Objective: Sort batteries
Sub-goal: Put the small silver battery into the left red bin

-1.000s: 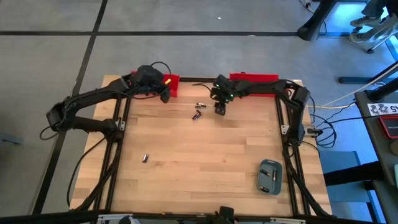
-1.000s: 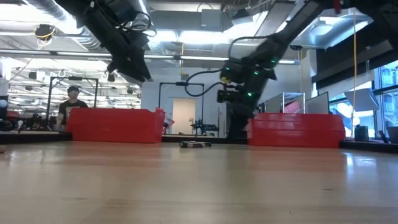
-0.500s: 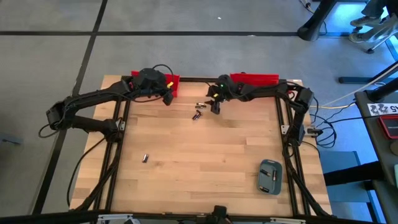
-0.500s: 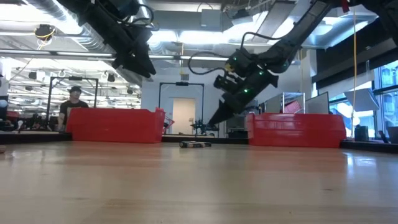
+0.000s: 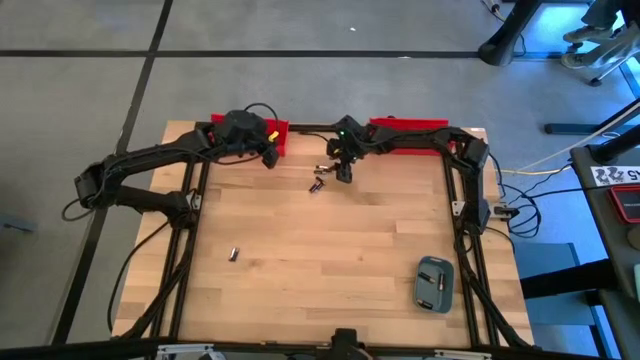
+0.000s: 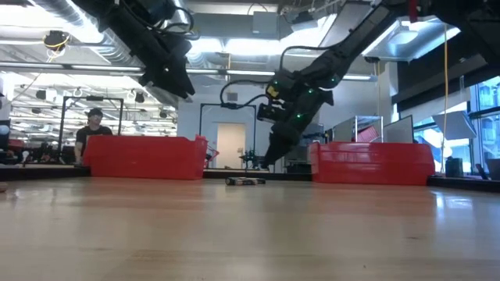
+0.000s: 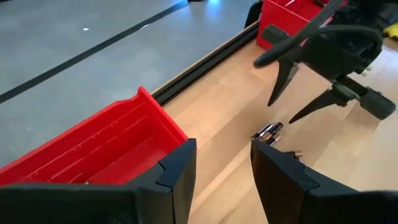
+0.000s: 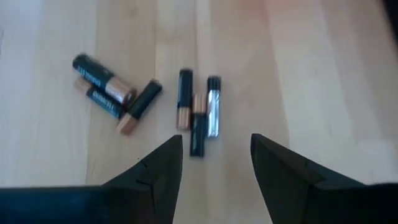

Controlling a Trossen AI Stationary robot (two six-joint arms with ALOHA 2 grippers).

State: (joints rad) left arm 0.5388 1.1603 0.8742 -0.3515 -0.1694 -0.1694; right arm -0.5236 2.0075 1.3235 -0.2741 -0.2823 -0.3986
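Several small dark batteries lie loose on the wooden table near its far edge, in two little clusters. Those in the farther cluster lie side by side, the others slantwise. One more battery lies alone toward the near left. My right gripper hangs open just above and to the right of the clusters, its fingers slanting down at them and touching nothing. My left gripper is open and raised in the air beside the left red bin, holding nothing.
Two red bins stand along the far edge, one at the left and one at the right. A grey-blue case lies at the near right. Dark frame rails run along both sides of the table.
My right gripper has moved toward the table's left, toward the battery clusters, tipping so that its fingers slant down at them. It has stayed open. The batteries have not moved.
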